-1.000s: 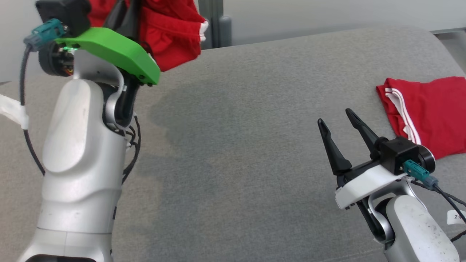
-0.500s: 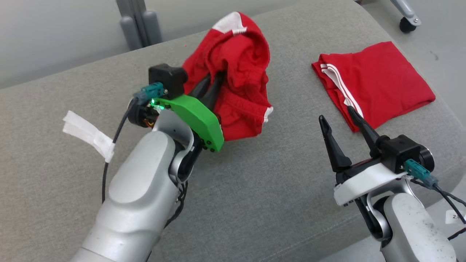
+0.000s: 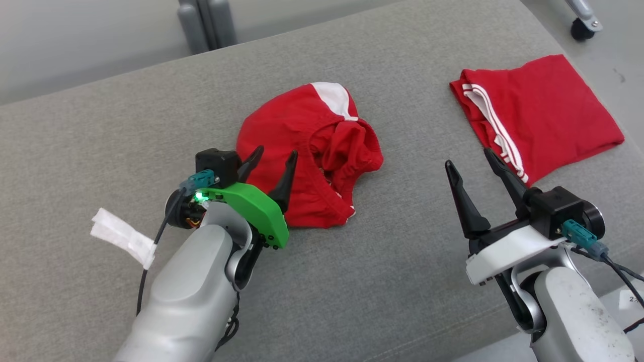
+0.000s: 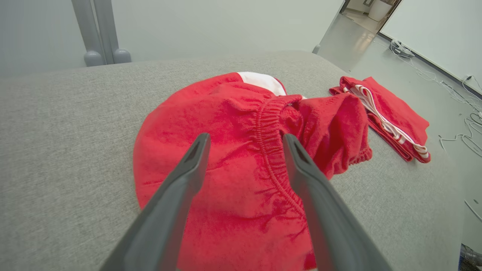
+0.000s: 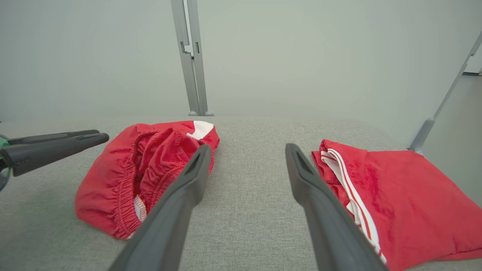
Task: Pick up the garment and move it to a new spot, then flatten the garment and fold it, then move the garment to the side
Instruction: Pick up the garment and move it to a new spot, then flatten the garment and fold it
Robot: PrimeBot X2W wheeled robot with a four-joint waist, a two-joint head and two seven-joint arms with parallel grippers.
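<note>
Crumpled red garment beneath left gripper, jaws wide, empty, right gripper wide, apart

Probably a lab, bare pale wall, grey metal posts, floor cables (loose, untidy)

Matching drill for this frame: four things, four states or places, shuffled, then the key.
1 crumpled red elastic-waist shorts
2 red cloth garment with white stripes
3 left end effector
4 right end effector

A folded flat, far right
B bunched heap, centre
C open, green plastic mount
D open, white plastic mount

Pairs: 1-B, 2-A, 3-C, 4-D
</note>
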